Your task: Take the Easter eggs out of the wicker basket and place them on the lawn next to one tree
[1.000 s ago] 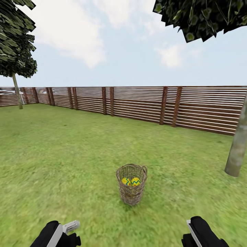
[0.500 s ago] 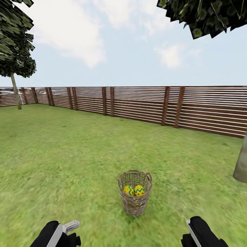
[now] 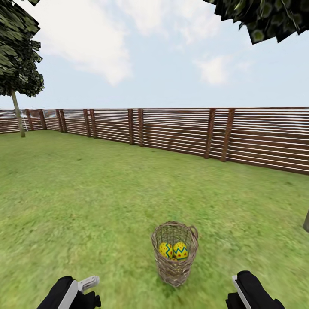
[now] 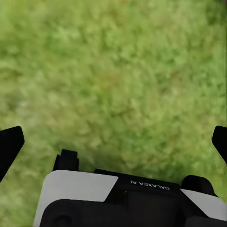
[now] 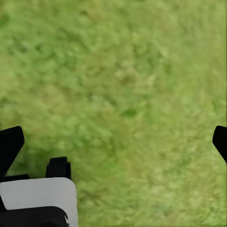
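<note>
We list: brown open-weave wicker basket (image 3: 174, 253) upright on bright green lawn (image 3: 86, 193), two yellow zigzag-banded eggs (image 3: 173, 250) inside. Left tool (image 4: 113, 142), right tool (image 5: 113, 142): spread wide, empty, over grass.

The basket (image 3: 174, 253) stands on the lawn (image 3: 86, 201), straight ahead of the robot and a little right of centre. Two eggs (image 3: 173, 250) lie side by side inside it, touching; a third cannot be made out. The left pincer (image 3: 83, 285) sits low at the left, the right pincer (image 3: 240, 292) low at the right, with the basket between them and further forward. Both pincers hang over bare grass. Behind the basket, well apart, the fence (image 3: 180, 133) runs across the lawn's far side. A tree (image 3: 17, 77) stands at the far left before the fence. Another trunk (image 3: 306, 223) stands at the right edge, near the basket's depth, with leaves (image 3: 262, 17) overhead.
</note>
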